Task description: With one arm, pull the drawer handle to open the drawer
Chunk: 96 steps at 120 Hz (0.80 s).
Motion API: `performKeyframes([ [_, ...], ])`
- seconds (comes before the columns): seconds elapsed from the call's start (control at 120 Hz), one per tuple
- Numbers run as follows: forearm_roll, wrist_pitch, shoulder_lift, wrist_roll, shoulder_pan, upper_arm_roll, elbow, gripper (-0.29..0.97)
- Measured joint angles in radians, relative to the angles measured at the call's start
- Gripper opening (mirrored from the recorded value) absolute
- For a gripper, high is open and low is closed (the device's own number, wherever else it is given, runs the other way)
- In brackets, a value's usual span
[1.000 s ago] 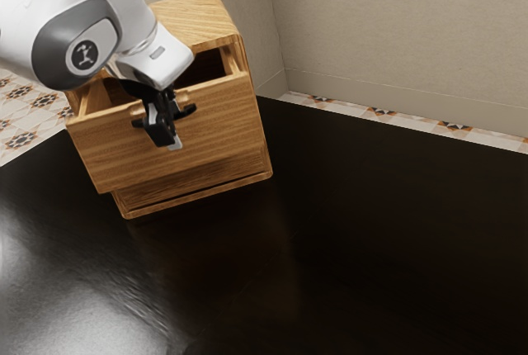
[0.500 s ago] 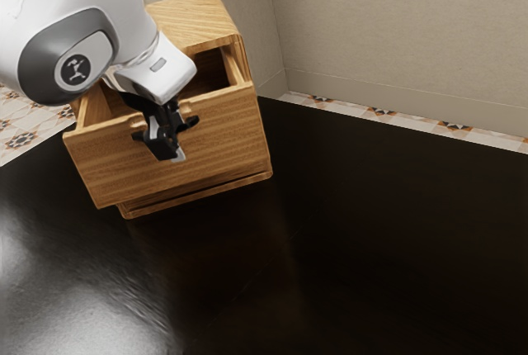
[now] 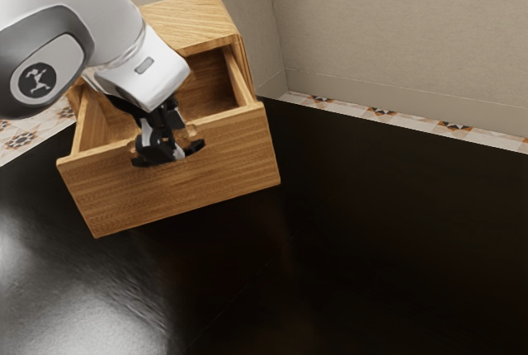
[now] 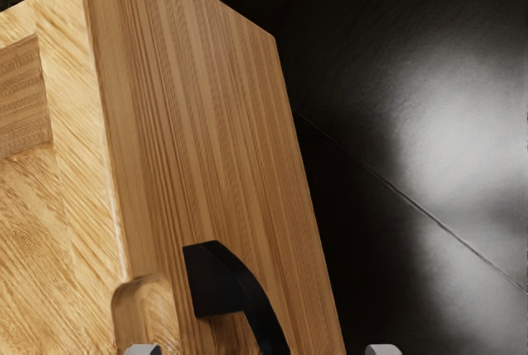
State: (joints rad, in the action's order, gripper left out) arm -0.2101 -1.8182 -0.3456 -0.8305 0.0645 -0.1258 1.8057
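Note:
A wooden cabinet [image 3: 186, 16] stands at the back of the exterior view's left. Its drawer [image 3: 177, 177] is pulled well out, and the inside of it shows bare wood. My gripper [image 3: 165, 150] reaches down over the top edge of the drawer front, open wide with a finger on each side of the black drawer handle [image 3: 196, 148]. In the wrist view, the drawer front [image 4: 206, 140] runs close under my hand. The curved black drawer handle [image 4: 223, 289] sits between my fingertips [image 4: 144, 348], with the gripper [image 4: 262, 348] around it.
The cabinet rests on a glossy black table [image 3: 371, 239] that stretches toward the exterior view's right and front. A beige wall [image 3: 396, 25] and a strip of patterned floor tiles [image 3: 396, 115] lie behind it.
The drawer has slid further out of the cabinet, toward the exterior view's front left. My hand moved with it while staying at the handle, so more of the drawer's inside shows.

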Motion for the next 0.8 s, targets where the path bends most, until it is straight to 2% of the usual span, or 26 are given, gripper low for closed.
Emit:
performKeyframes([
  [0.117,-0.009,0.003,-0.013,0.005,0.001,-0.016,-0.048,0.39],
  [0.208,-0.007,0.025,0.068,0.008,-0.020,-0.009,-0.185,0.47],
  [0.283,0.026,0.067,0.162,0.013,-0.063,0.045,-0.331,0.53],
  [0.358,0.102,0.122,0.210,0.027,-0.057,0.087,-0.424,0.58],
  [0.467,0.190,0.179,0.224,0.056,-0.037,0.101,-0.450,0.62],
  [0.575,0.242,0.265,0.223,0.092,-0.022,0.099,-0.453,0.65],
  [0.8,0.283,0.423,0.194,0.149,-0.024,0.097,-0.462,0.67],
])
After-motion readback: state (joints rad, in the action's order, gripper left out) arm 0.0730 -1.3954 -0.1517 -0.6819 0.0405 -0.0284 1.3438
